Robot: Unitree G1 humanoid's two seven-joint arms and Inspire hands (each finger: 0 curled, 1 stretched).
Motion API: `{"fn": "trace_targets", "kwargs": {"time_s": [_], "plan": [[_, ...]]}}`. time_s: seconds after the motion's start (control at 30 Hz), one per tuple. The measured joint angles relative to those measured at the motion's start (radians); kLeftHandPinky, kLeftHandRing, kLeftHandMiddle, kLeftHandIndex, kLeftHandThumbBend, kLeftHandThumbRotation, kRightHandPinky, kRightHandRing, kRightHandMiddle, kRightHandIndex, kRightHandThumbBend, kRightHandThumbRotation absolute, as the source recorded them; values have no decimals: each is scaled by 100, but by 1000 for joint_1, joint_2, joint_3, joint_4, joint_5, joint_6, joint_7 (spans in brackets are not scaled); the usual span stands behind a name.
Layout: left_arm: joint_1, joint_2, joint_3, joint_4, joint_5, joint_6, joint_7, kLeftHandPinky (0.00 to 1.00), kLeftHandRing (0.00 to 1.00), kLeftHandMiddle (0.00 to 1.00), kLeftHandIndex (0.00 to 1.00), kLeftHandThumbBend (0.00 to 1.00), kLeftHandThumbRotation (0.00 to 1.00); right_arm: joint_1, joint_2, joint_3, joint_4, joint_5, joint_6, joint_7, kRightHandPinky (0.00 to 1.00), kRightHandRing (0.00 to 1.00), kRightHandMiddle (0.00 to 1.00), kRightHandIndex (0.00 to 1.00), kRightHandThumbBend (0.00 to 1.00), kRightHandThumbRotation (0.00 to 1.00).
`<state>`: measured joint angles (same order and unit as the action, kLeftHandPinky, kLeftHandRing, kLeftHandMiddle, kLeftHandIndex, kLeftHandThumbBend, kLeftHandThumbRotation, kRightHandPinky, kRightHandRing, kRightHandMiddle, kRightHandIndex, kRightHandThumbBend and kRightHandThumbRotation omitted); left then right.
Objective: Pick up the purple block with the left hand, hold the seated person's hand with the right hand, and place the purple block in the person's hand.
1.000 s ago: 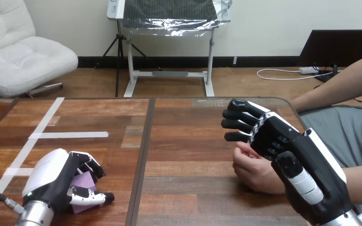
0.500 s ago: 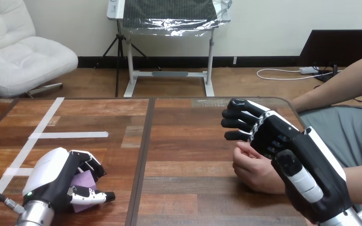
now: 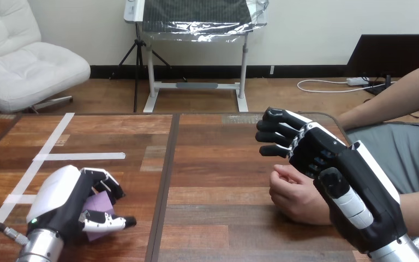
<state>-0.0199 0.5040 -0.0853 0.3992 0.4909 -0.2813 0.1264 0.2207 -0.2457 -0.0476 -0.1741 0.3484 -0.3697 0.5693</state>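
While the left hand (image 3: 60,203) sits at the near left of the table (image 3: 218,155), its fingers and thumb curl round the purple block (image 3: 99,206) (lifted or resting: cannot tell). Right hand (image 3: 327,159) is over the person's hand (image 3: 293,196), a loose fist at near right; its fingers are relaxed, half bent, gripping nothing.

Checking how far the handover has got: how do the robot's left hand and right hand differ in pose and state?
The left hand sits low at the table at the view's left; the right hand is raised over the person's hand at the right. The left hand's fingers curl round the purple block; the right hand's fingers reach forward, relaxed, gripping nothing. Both hands are black with white shells.
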Motion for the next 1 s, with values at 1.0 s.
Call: {"fn": "trace_targets", "kwargs": {"time_s": [1.0], "plan": [[25,-5,53,-152,-38,-8,-1,33,36,43,45,73,0,-3,0,0,5,-14,0,-1,78,83,84,84,91,80]]}}
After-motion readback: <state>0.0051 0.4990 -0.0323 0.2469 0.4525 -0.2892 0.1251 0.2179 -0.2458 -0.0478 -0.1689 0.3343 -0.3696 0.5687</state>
